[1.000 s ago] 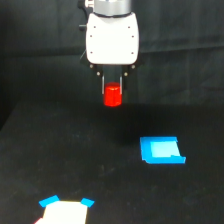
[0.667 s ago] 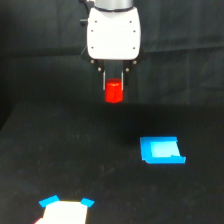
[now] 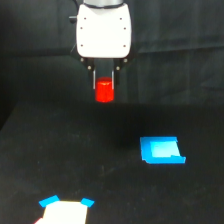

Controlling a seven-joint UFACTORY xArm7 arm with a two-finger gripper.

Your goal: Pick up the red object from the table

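The red object (image 3: 104,90), a small stubby cylinder, hangs in the air well above the black table (image 3: 75,155). My gripper (image 3: 104,86) is shut on it, its two thin fingers clamping the block's upper sides. The white gripper body sits directly above, in the upper middle of the exterior view.
A bright blue flat tray-like piece (image 3: 161,150) lies on the table toward the exterior view's right. A white sheet with blue corners (image 3: 65,211) sits at the bottom edge, toward the left. A dark curtain forms the backdrop.
The gripper has risen a little higher with the red object still held between its fingers. The blue piece and white sheet have not moved.
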